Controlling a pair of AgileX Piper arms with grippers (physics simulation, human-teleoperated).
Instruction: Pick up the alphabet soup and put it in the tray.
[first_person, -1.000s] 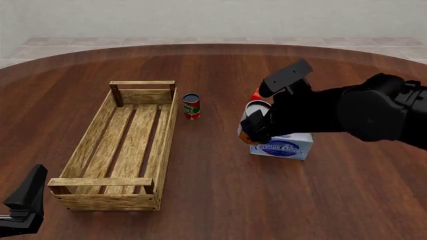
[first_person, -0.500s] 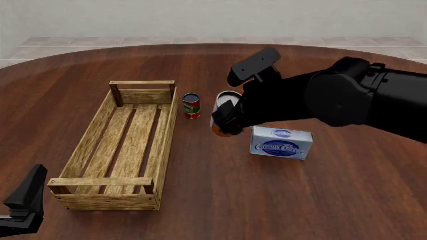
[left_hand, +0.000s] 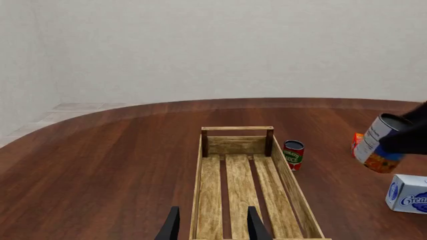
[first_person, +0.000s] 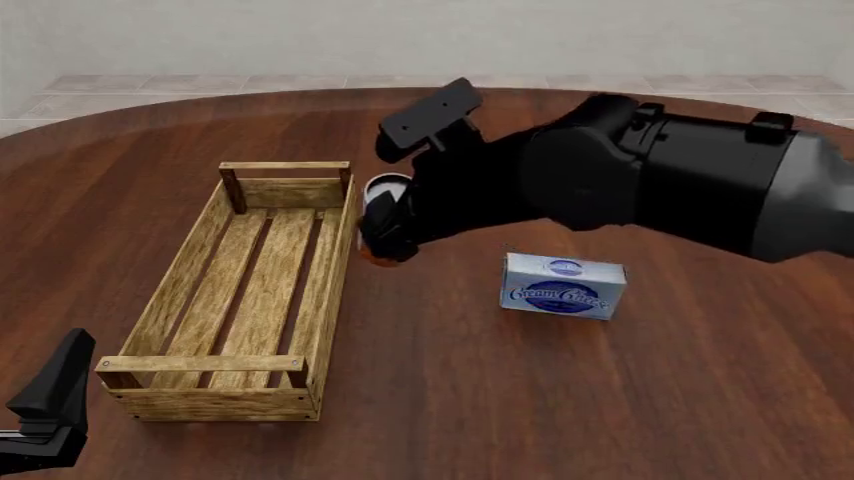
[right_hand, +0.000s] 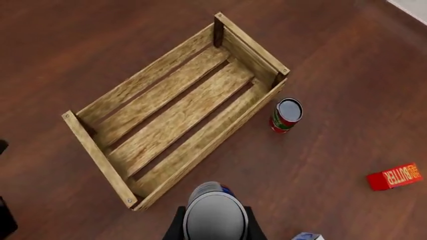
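Note:
My right gripper (first_person: 384, 222) is shut on the alphabet soup (first_person: 384, 200), a blue-labelled can with a white top and orange bottom band. It holds the can tilted above the table, just beside the right wall of the tray (first_person: 338, 270). In the right wrist view the can's top (right_hand: 215, 215) sits between the fingers, over the table next to the tray (right_hand: 252, 44). The left wrist view shows the held can (left_hand: 375, 146) to the right of the tray (left_hand: 237, 129). My left gripper (left_hand: 212, 227) is open and empty at the tray's near end, low at the front left (first_person: 47, 405).
A small red-and-green can (right_hand: 287, 115) stands close to the tray's far right corner (left_hand: 293, 154); the right arm hides it in the front view. A white-and-blue cream cheese box (first_person: 563, 286) lies right of centre. A red butter box (right_hand: 395, 176) lies farther off.
My right arm has carried the soup can leftward from over the cream cheese box to beside the tray's right wall. It now hides the red-and-green can. The left arm has not moved.

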